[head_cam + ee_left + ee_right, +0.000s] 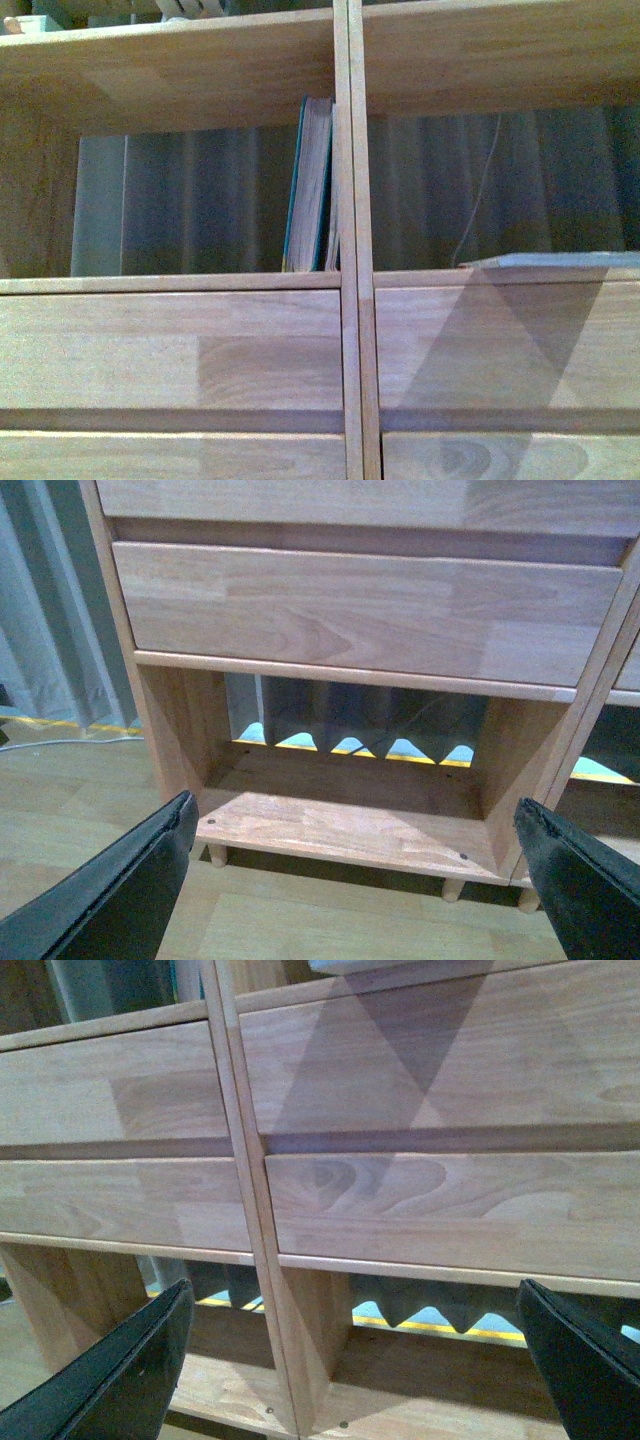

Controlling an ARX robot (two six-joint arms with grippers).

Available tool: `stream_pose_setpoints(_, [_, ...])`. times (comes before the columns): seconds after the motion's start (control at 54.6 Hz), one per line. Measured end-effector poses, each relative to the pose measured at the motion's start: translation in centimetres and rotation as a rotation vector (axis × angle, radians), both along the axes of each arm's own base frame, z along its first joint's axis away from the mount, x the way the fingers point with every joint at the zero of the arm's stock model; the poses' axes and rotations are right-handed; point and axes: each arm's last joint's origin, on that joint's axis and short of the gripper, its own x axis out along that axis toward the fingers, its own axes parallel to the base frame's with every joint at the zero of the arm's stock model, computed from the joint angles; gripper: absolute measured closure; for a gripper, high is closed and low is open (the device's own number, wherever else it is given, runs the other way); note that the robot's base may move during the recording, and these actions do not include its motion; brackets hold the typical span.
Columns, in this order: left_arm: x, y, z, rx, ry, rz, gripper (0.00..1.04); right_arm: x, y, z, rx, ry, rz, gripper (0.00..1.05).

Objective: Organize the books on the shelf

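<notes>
Books in view: 1 certain. The teal book (308,185) stands upright in the left open compartment of the shelf (180,60), at its right end, against the central divider (352,200). Its pale page edges face the camera. A thin sliver shows between book and divider; cannot tell whether it is a second book.

Right compartment: 1 pale flat item (560,260) lies on the board, only its near edge showing.

Below: 4 drawer fronts (430,1070), two per side.

Grippers: 2. The left gripper (354,802) has its fingers spread wide, empty, low before the bottom left compartment. The right gripper (355,1285) is likewise wide and empty, before the lower drawers near the divider.
</notes>
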Motion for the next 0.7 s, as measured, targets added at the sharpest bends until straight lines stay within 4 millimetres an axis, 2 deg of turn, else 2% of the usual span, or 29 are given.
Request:
stream_pose_setpoints(0.513, [0.0,0.0,0.0,0.0,0.0,0.0,0.07,0.0,0.0,0.1,-0.013,0.028,0.031,0.07])
stream_pose_setpoints(0.605, [0.0,0.0,0.0,0.0,0.0,0.0,0.07,0.0,-0.1,1.0,0.026,0.145,0.143,0.07])
stream_pose_setpoints(0.697, [0.0,0.0,0.0,0.0,0.0,0.0,0.07,0.3,-0.4,3.9,0.093,0.127,0.165,0.07])
